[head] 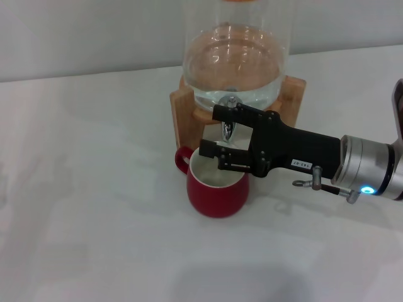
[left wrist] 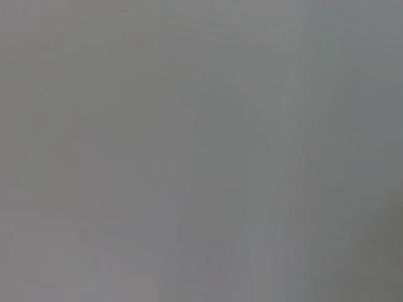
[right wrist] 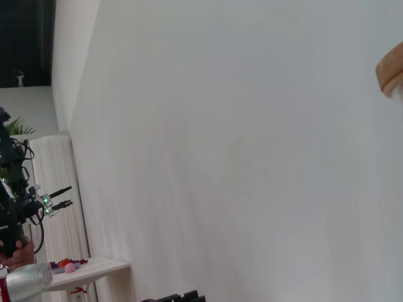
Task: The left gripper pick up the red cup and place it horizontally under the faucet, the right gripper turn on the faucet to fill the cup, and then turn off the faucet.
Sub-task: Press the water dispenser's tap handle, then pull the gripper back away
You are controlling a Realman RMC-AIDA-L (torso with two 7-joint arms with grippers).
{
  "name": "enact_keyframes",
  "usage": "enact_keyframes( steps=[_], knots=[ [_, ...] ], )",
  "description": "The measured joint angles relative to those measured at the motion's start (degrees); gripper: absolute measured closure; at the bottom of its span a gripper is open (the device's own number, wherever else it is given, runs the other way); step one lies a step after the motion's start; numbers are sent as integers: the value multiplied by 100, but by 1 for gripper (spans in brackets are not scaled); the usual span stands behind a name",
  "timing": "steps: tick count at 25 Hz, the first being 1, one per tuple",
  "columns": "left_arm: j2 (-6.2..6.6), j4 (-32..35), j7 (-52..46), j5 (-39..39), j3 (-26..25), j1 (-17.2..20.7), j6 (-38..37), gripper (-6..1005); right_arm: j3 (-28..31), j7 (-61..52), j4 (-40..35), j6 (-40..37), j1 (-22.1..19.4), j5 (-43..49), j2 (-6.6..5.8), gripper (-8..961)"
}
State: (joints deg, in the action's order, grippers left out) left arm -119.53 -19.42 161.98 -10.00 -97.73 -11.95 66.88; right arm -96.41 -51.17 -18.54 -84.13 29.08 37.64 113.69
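Observation:
The red cup (head: 217, 189) stands upright on the white table, right below the faucet (head: 228, 130), with its handle turned to the left. My right gripper (head: 213, 132) reaches in from the right, level with the faucet. It is open, one finger above the chrome spout and the other below it over the cup's mouth. The left gripper's fingertips show at the bottom edge of the right wrist view; the left wrist view is only a blank grey surface.
The glass dispenser (head: 236, 56) holds water and sits on a wooden stand (head: 182, 113) behind the cup. White table (head: 88, 207) spreads to the left and front. A bit of the dispenser's wooden lid (right wrist: 390, 72) shows against a pale wall in the right wrist view.

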Motion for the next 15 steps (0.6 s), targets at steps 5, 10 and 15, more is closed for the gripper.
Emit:
enact_keyframes(
  steps=[5, 10, 15],
  knots=[
    [0, -1, 0, -3, 0, 0, 0, 545, 0, 1, 0, -14, 0, -6, -13, 129],
    [0, 0, 0, -3, 0, 0, 2, 545, 0, -2, 0, -19, 1, -10, -25, 129],
    [0, -8, 0, -22, 0, 0, 4, 545, 0, 11, -2, -11, -44, -28, -26, 129]
  ],
)
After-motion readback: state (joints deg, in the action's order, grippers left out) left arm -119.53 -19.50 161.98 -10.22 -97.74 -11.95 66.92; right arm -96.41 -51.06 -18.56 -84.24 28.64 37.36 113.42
